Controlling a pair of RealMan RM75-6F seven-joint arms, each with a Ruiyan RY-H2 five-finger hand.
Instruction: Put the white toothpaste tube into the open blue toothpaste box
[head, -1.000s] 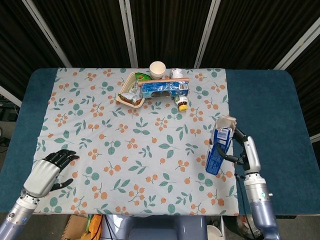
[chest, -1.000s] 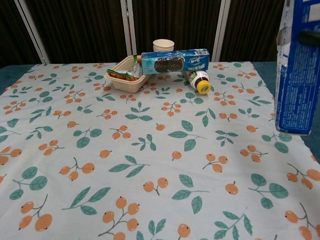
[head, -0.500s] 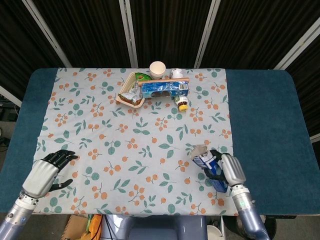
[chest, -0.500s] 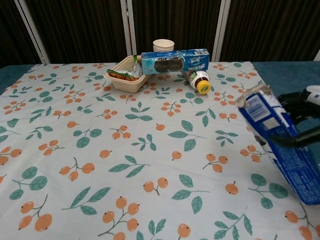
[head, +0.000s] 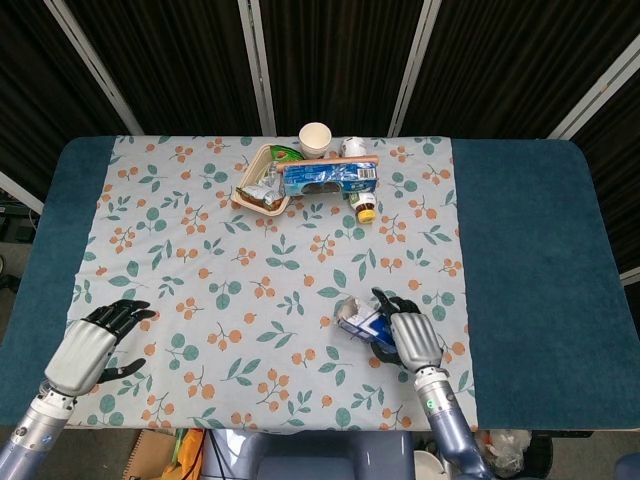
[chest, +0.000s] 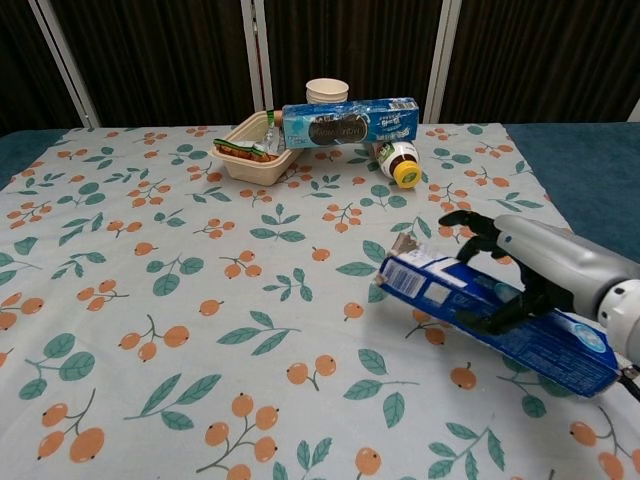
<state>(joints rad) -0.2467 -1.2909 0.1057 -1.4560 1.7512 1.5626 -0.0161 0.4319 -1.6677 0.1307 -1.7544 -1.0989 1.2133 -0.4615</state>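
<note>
My right hand (head: 412, 340) has opened and is letting go of the blue toothpaste box (head: 358, 322), near the front right of the floral cloth. In the chest view the blue box (chest: 470, 305) lies almost flat just above the cloth, its open flapped end pointing left, with the right hand (chest: 545, 265) open over its middle. My left hand (head: 95, 345) hovers at the front left corner, holding nothing, and does not show in the chest view. I cannot make out a white toothpaste tube for certain in either view.
At the back centre stand a beige tray (head: 250, 192) of snack packets, a long blue biscuit box (head: 330, 178) resting on it, a paper cup (head: 315, 138) and a lying bottle with a yellow cap (head: 364, 207). Bare blue table (head: 540, 250) flanks the cloth.
The right hand has swung the blue box from upright at the cloth's right edge down to nearly flat, moving it left and toward the front. The left hand has stayed still.
</note>
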